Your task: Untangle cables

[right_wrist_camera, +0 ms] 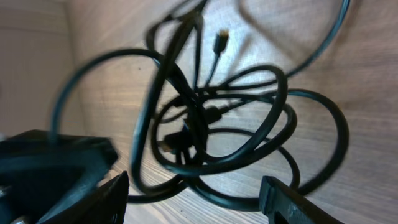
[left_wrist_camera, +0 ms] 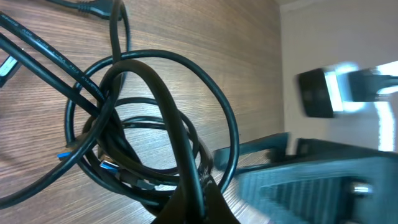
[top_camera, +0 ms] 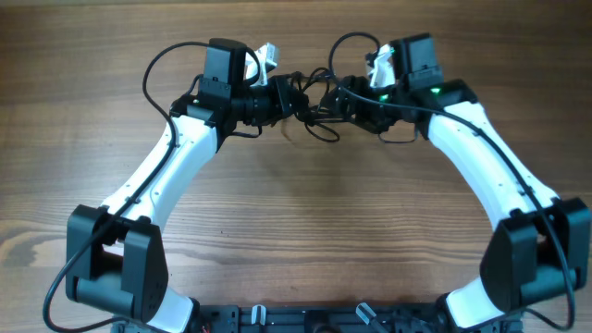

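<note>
Step in hand: opening the knot. The tangle of thin black flexible cables [top_camera: 310,104] hangs above the brown wood-grain bench [top_camera: 305,231], between the two arms. The left end effector [left_wrist_camera: 198,205] is closed, pinching one strand of the coil. The right end effector [right_wrist_camera: 196,199] has its jaws apart, with the lower loops just ahead and nothing clamped. Judgement: the right must next close on a separate loop, then draw away from the left's hold.
</note>
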